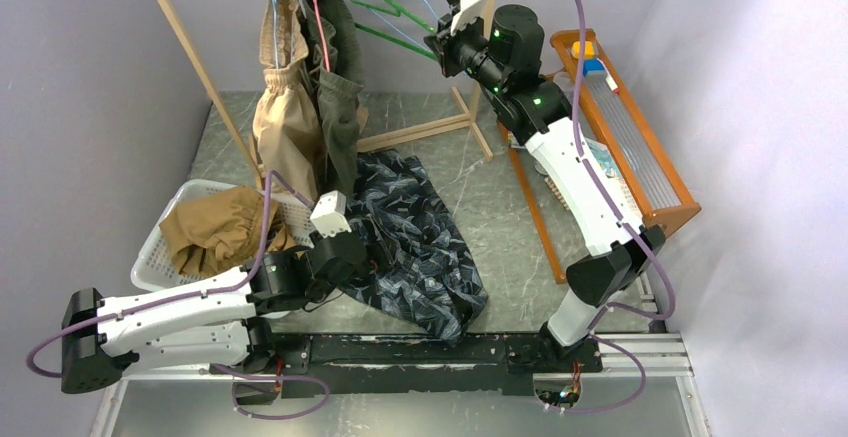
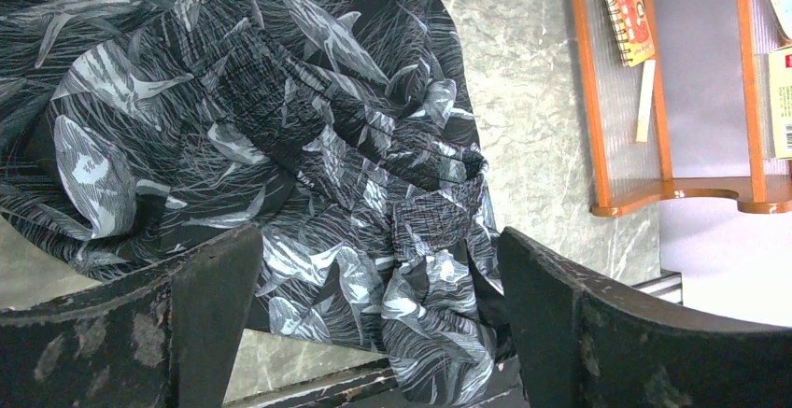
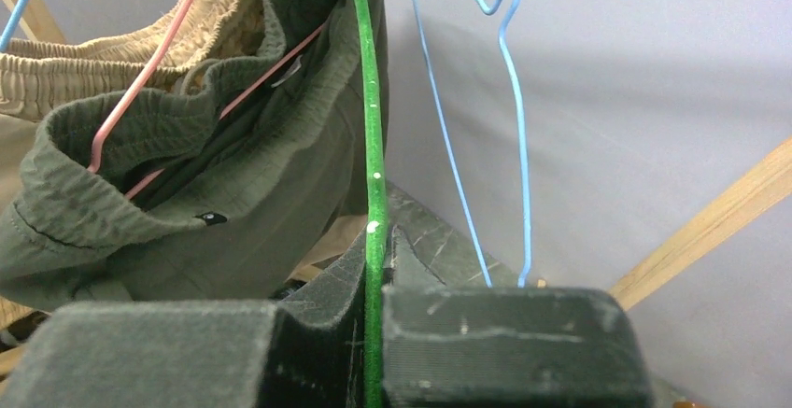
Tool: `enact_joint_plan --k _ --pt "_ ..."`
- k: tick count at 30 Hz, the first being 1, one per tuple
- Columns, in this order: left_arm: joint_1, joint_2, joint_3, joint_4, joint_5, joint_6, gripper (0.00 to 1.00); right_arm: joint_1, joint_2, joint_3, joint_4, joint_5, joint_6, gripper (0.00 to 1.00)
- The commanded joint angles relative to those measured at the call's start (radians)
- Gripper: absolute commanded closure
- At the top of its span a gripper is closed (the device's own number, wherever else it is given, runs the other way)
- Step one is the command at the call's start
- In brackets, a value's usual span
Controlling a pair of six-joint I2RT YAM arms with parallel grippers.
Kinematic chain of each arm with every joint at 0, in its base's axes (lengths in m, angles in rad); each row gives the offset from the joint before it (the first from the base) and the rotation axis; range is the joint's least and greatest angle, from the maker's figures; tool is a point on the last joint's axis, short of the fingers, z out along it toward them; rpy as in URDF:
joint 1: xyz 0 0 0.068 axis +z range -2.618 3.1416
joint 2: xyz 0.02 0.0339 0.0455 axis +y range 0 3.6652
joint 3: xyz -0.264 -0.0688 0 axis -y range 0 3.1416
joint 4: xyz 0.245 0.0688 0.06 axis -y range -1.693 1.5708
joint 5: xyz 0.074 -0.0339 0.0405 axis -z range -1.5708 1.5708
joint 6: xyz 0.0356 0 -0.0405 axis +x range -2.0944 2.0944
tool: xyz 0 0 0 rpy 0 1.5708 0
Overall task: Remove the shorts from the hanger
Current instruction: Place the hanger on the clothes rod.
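Left fingers [image 2: 201, 319] spread wide over patterned shorts [image 2: 233, 119]; right fingers [image 3: 504, 343] clamped on green hanger [image 3: 374, 147].

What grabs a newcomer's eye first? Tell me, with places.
The dark shark-print shorts sprawl across the table, the open left gripper poised above them. Up at the rack, the right gripper pinches an empty green hanger beside the olive shorts and beige shorts hanging there.

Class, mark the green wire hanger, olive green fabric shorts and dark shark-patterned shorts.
green wire hanger [image 3: 374, 147], right wrist view, straight wire
olive green fabric shorts [image 3: 271, 193], right wrist view, front panel
dark shark-patterned shorts [image 2: 233, 119], left wrist view, crumpled middle
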Motion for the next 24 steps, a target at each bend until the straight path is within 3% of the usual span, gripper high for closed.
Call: enact_joint_plan --k 1,14,24 --pt "0.000 -0.008 0.007 0.005 -0.007 -0.001 0.01 -0.025 0.029 0.062 -0.035 -0.007 0.010 1.00" --pt "0.000 -0.009 0.000 0.011 -0.007 -0.003 0.01 -0.069 0.042 0.083 -0.035 -0.007 0.036 1.00" --pt "0.000 -0.008 0.007 0.007 -0.010 -0.006 0.01 -0.076 0.013 0.019 0.027 0.160 0.137 1.00"
